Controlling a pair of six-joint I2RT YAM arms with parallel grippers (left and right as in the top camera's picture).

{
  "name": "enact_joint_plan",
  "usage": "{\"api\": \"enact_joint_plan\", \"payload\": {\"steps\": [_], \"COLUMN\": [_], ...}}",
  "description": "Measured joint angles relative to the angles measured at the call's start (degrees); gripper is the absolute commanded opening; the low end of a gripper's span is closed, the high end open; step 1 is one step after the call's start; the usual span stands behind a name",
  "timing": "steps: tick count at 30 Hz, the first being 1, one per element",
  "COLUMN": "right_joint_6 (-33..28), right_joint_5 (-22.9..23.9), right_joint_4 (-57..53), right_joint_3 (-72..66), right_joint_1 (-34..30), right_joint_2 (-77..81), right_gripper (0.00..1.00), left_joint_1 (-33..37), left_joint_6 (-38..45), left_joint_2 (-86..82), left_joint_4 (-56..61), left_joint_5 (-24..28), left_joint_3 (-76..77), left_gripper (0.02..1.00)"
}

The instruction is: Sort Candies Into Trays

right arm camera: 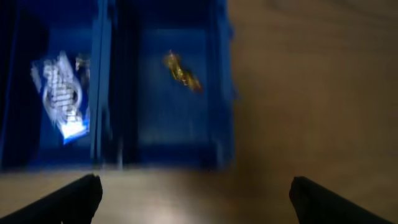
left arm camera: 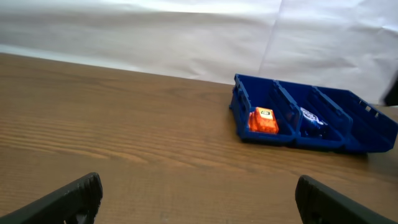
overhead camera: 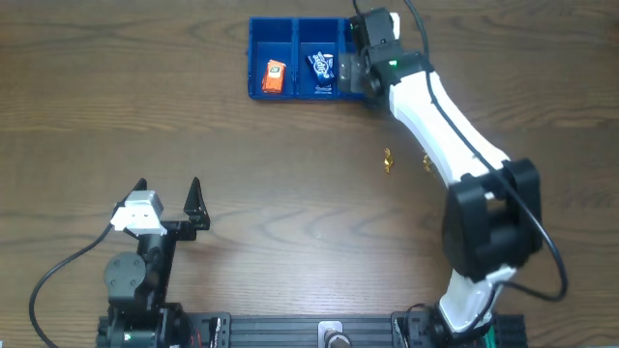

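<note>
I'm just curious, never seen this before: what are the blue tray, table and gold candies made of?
The blue tray looks like moulded plastic: even colour, thin stiff walls, slight sheen. The table shows grain lines, so wood or wood-look laminate, matte. The gold candies glint like foil or cellophane wrappers, perhaps.

We found no text, number or sign that we could read. The orange candy carried a small white patch on its upper face, but its marks were too small for us to make out. The blue-and-white wrapper in the middle compartment of the blue tray bore pale print, too blurred to read.
</note>
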Motion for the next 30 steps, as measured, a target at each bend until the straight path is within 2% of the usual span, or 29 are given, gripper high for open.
{"api": "enact_joint_plan", "payload": {"steps": [3, 7, 19, 30], "right_joint_6": [0.0, 0.0, 0.0, 0.0], "right_joint_5": [-1.8, -4.0, -12.0, -13.4], "right_joint_4": [-8.3, -13.9, -4.4, 0.4], "right_joint_3": [-0.1, -0.8, -24.8, -27.7], "right_joint_1": [0.0, -0.1, -4.2, -4.3], "right_joint_2": [-6.7, -12.3, -10.6, -10.4], "right_gripper": [0.98, 0.98, 0.961, 0.925], "left_joint_1": [0.0, 0.0, 0.0, 0.0], "left_joint_6": [0.0, 0.0, 0.0, 0.0], "left_joint_2": [0.0, 0.0, 0.0, 0.0], "left_joint_4": [0.0, 0.0, 0.0, 0.0], "left_joint_5": [0.0, 0.0, 0.0, 0.0], "left_joint_3": [0.0, 0.0, 0.0, 0.0], "left_gripper": [0.998, 0.998, 0.998, 0.996]}}
